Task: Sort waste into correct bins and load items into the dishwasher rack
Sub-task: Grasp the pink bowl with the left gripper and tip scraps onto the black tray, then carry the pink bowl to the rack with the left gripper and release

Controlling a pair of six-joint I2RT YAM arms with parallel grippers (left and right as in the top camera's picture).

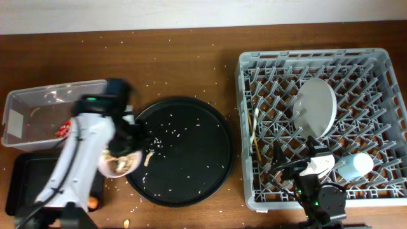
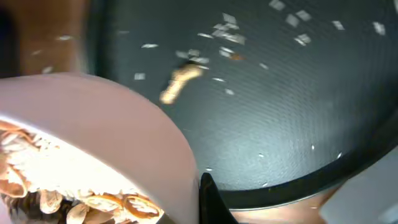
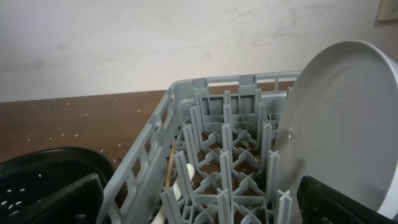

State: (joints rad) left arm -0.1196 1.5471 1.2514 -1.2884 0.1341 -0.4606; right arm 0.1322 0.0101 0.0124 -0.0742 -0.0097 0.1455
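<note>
My left gripper (image 1: 129, 138) is shut on the rim of a white bowl (image 1: 119, 164) holding brown food scraps, at the left edge of the round black tray (image 1: 191, 114). In the left wrist view the bowl (image 2: 106, 124) fills the left side, with the scraps (image 2: 81, 202) inside and one finger of the gripper (image 2: 204, 198) against its wall. My right gripper (image 1: 304, 166) is open over the front of the grey dishwasher rack (image 1: 381, 60). The rack holds a white plate (image 1: 316, 107), a light-blue cup (image 1: 355, 165), a white fork (image 3: 185, 177) and chopsticks (image 3: 169, 165).
A clear tub (image 1: 38, 98) at the left holds a red wrapper (image 1: 62, 130). A shallow black tray (image 1: 22, 184) lies in front of it, with an orange piece (image 1: 93, 203) at its right. Rice grains and a pale scrap (image 2: 180, 83) lie on the round tray.
</note>
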